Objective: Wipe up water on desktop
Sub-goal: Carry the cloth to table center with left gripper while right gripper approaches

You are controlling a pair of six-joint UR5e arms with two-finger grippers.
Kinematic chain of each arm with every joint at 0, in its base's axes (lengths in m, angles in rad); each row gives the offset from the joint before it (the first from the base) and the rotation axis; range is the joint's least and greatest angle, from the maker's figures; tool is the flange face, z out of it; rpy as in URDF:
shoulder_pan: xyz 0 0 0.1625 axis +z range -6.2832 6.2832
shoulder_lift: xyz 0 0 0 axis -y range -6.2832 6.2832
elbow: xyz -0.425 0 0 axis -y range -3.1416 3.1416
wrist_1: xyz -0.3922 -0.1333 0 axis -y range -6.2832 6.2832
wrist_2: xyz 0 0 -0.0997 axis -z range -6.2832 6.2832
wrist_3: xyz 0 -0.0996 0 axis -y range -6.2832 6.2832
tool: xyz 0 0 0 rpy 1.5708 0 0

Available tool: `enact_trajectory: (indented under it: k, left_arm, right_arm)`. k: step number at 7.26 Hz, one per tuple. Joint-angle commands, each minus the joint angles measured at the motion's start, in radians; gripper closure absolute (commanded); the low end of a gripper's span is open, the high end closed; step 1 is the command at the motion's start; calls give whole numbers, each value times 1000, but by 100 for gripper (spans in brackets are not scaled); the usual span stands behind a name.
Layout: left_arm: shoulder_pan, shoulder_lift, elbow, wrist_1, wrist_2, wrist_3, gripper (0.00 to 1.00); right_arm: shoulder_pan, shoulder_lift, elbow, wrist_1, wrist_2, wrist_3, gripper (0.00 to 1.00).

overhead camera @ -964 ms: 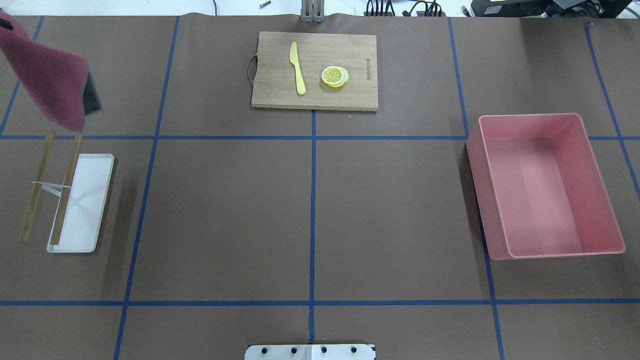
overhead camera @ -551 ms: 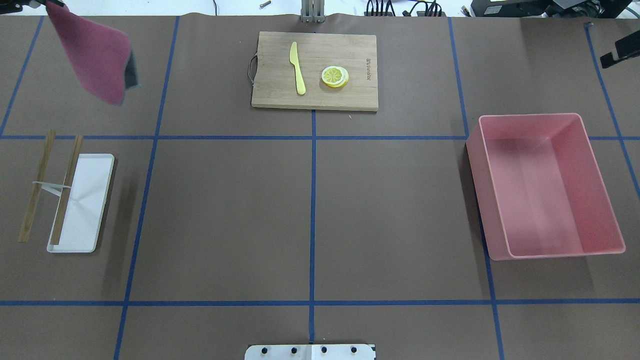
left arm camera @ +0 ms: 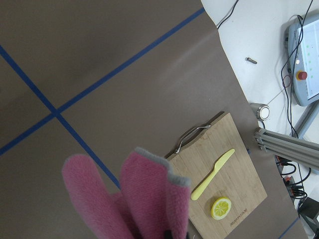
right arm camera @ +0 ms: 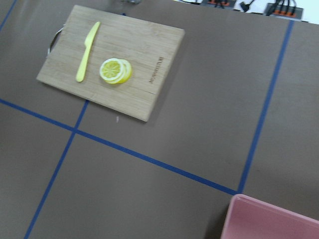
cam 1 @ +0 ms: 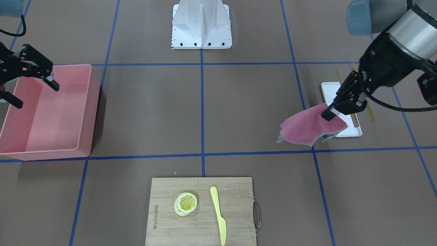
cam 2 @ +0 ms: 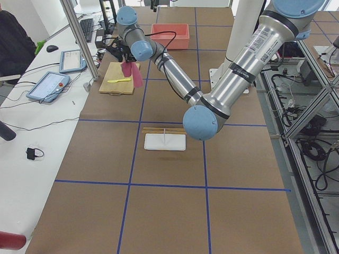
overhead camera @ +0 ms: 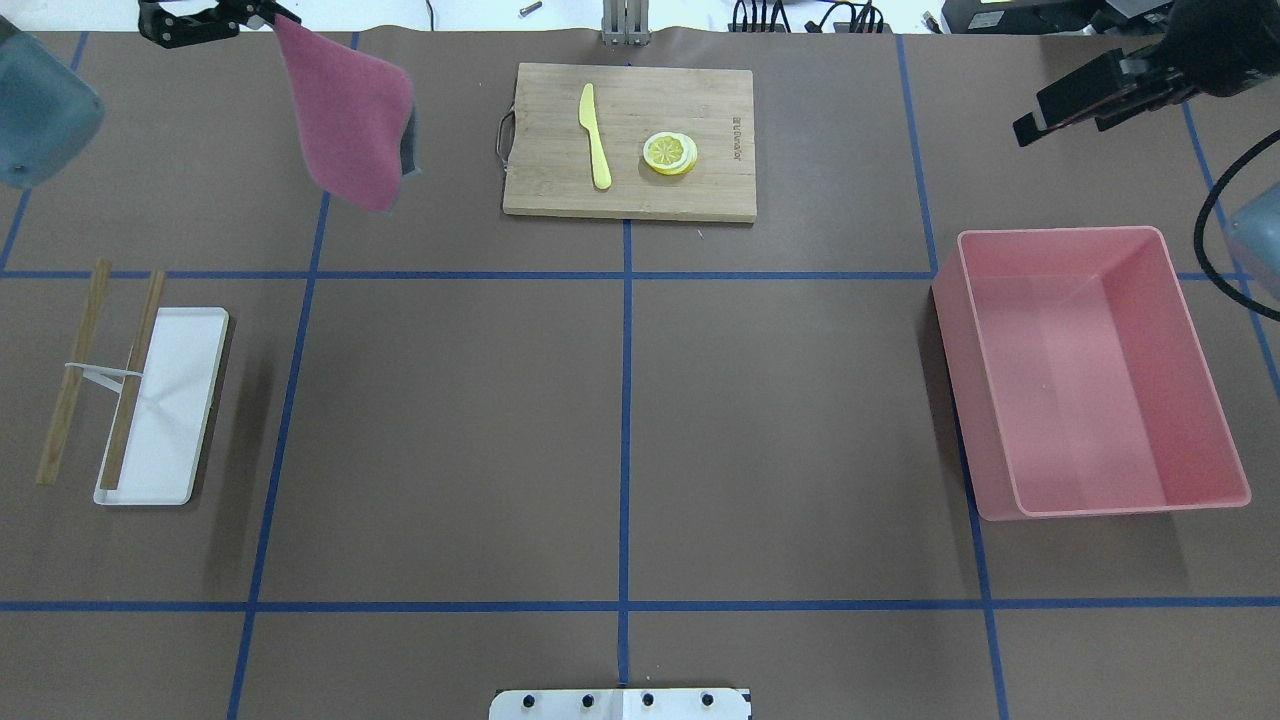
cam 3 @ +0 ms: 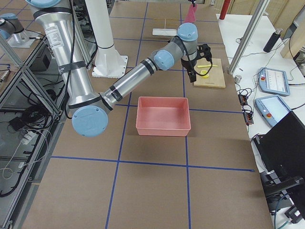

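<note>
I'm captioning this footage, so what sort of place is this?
Most likely a robotics lab cell: two silver robot arms with blue joints reach over a matte brown desktop gridded with blue tape, with grey touchscreen teach pendants alongside.

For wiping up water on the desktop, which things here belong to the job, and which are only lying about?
Belong to the job: desktop; pink cloth; left gripper, which holds the cloth.

Only lying about: cutting board; yellow knife; lemon slices; pink bin; white tray; wooden sticks.
</note>
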Motion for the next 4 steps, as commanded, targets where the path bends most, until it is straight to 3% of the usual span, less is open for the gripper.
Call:
enact_trajectory:
  k: [1, 2, 4]
  left_arm:
    - [54, -62, 6, 10, 55, -89, 100]
    - [85, -85, 18, 10, 95, -123, 100]
    - [166, -194, 98, 8, 175, -217, 100]
  right_arm:
    - [-196, 81, 59, 0, -172, 1, 0]
    - [-285, 108, 78, 0, -274, 2, 0]
    - [-384, 142, 83, 12, -352, 4, 0]
